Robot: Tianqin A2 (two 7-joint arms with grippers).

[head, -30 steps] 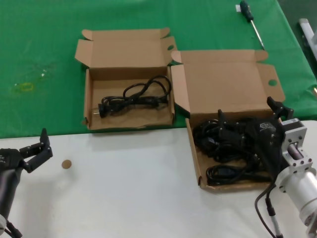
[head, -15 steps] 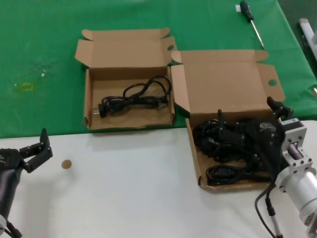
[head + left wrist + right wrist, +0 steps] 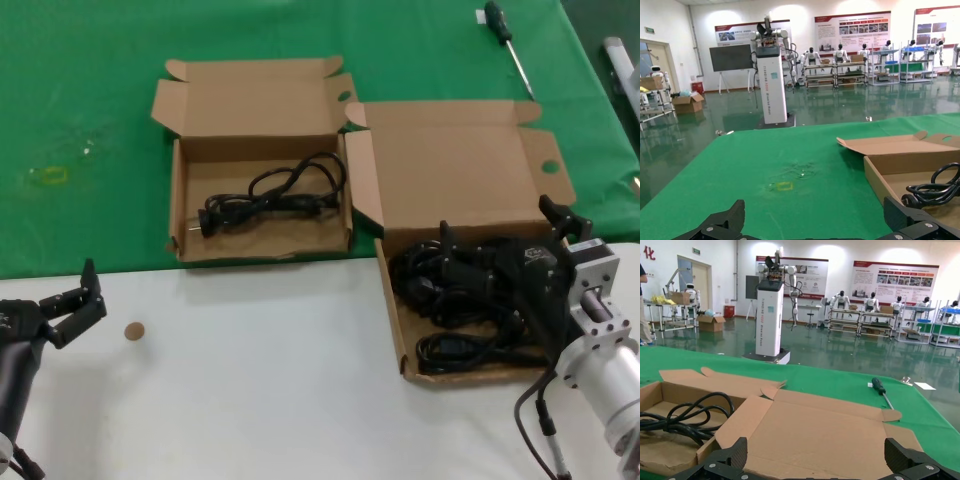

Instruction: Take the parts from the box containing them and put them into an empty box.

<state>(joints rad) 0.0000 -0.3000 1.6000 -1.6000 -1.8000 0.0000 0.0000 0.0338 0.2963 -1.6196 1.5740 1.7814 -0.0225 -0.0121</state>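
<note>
The wider cardboard box (image 3: pixel 391 312) lies front right, its lid (image 3: pixel 825 435) folded back, holding a tangled pile of black power cords (image 3: pixel 455 295). My right gripper (image 3: pixel 500 228) hovers open over that pile with nothing between its fingers; in the right wrist view the right gripper (image 3: pixel 816 460) faces the lid. The smaller, squarer box (image 3: pixel 260 105) sits back left and holds one coiled cord (image 3: pixel 272 193), also visible as a cord (image 3: pixel 685 419) in the right wrist view. My left gripper (image 3: pixel 85 296) waits open over the white table at the front left, the left gripper (image 3: pixel 815 222) pointing toward the green cloth left of the small box (image 3: pixel 875 172).
A green-handled screwdriver (image 3: pixel 505 32) lies on the green cloth at the back right, also seen as a screwdriver (image 3: pixel 881 390). A small brown disc (image 3: pixel 133 331) rests on the white table near my left gripper. A yellow mark (image 3: pixel 48 175) is on the cloth at far left.
</note>
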